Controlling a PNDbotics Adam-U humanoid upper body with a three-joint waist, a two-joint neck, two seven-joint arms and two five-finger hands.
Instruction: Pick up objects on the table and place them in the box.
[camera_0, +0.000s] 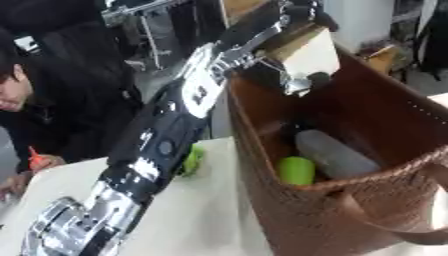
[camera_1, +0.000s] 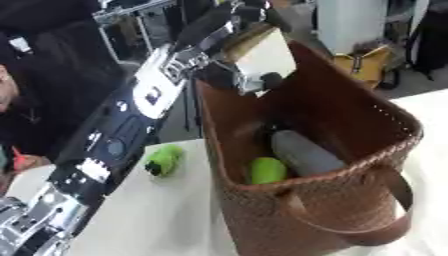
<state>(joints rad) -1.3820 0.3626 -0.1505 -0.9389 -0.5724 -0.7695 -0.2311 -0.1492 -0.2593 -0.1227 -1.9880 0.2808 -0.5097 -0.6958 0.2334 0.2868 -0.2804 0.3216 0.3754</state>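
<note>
A brown woven basket (camera_1: 350, 125) with a strap handle (camera_1: 394, 200) stands on the pale table (camera_1: 157, 210). Inside it lie a green object (camera_0: 297, 170) and a grey cylinder (camera_0: 337, 155), with something dark behind them. A second green object (camera_1: 164, 159) lies on the table just left of the basket, beside my left arm (camera_0: 166, 135). That arm runs from the lower left up to the basket's far rim, where my left hand (camera_0: 267, 75) hangs over the opening. The hand is dark and blurred, with a pale block held in it. My right hand does not show.
Dark racks and a yellow item (camera_1: 367, 62) stand on the floor beyond the table. A pale block is held in my left hand above the basket's far rim. Bare table surface shows left of and in front of the basket.
</note>
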